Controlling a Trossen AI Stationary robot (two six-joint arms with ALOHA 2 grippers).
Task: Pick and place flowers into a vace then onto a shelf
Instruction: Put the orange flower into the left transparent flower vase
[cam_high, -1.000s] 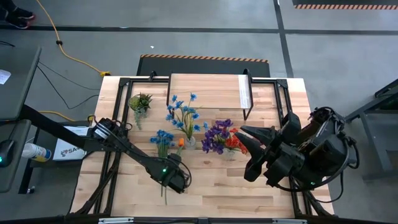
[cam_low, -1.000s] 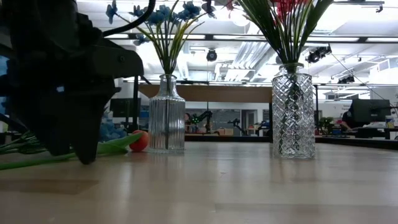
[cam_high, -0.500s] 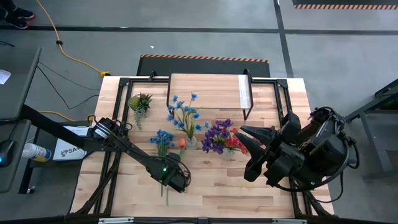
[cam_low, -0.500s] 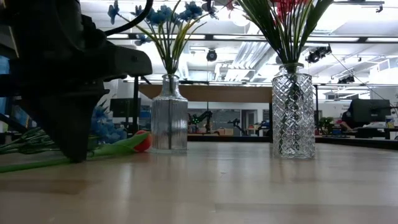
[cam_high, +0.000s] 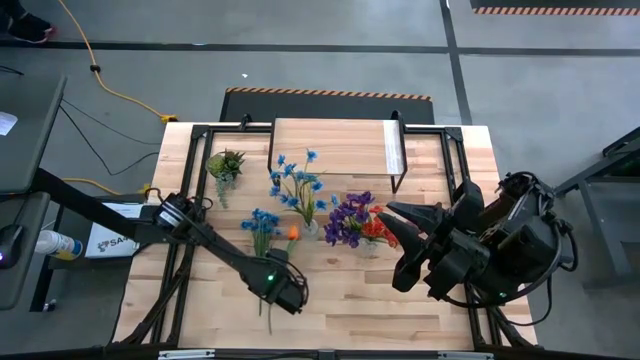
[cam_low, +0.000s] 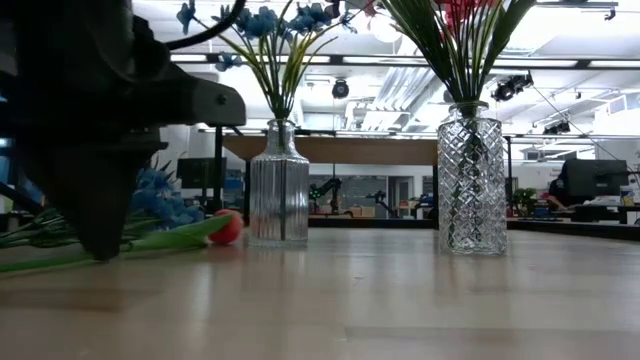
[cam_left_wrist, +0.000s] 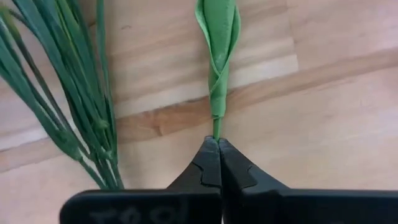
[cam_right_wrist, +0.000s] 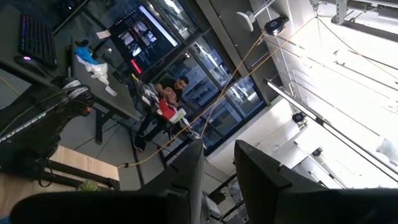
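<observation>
A green-stemmed flower with an orange bloom (cam_high: 291, 232) lies on the table beside a loose blue bunch (cam_high: 262, 222). My left gripper (cam_high: 287, 293) stands over the flower's stem near the table's front, shut on it. A ribbed glass vase (cam_low: 279, 185) holds blue flowers. A diamond-cut vase (cam_low: 470, 180) holds purple and red ones (cam_high: 352, 218). The shelf (cam_high: 335, 148) stands at the far middle. My right gripper (cam_high: 392, 218) hangs raised at the right, open, with nothing between its fingers (cam_right_wrist: 186, 177). My left gripper pinches the orange flower's stem (cam_left_wrist: 216, 129) just below the leaf between its two fingertips. The fingers come from above, pointing steeply down. The stem runs straight away from them, its wrapped leaf (cam_left_wrist: 221, 37) on the wood. The orange bloom (cam_low: 227, 228) rests on the table by the ribbed vase.
A small spiky potted plant (cam_high: 225, 163) stands at the far left. The loose bunch's green stems (cam_left_wrist: 68, 99) lie right beside my left gripper. Bare planks stretch along the table's near edge (cam_high: 380, 310).
My left gripper has shut on the stem and rolled a little about its own axis, staying at the same spot. The ribbed vase has shifted slightly toward the table's right.
</observation>
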